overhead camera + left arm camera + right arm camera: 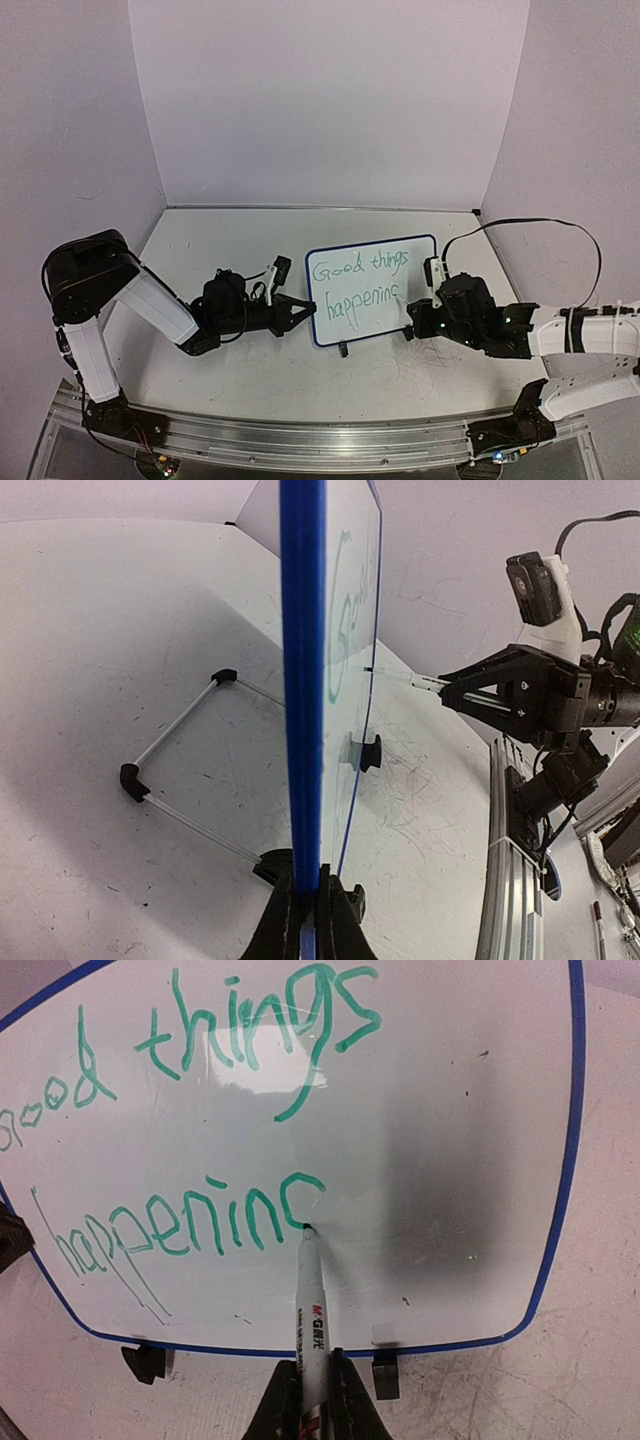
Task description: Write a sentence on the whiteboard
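Pale walls box in a scuffed table [200, 375]. Right gripper [310, 1388] is clamped on a marker [309, 1295], its tip touching the whiteboard [450, 1160] at the sentence [200, 1222], on the unfinished last letter. Left gripper [305, 908] pinches the standing board's left edge.

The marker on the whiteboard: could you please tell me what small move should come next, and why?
Probably stroke the marker down to close the last letter: its tip rests on the whiteboard where "happening" reads only "happeninc", unfinished.
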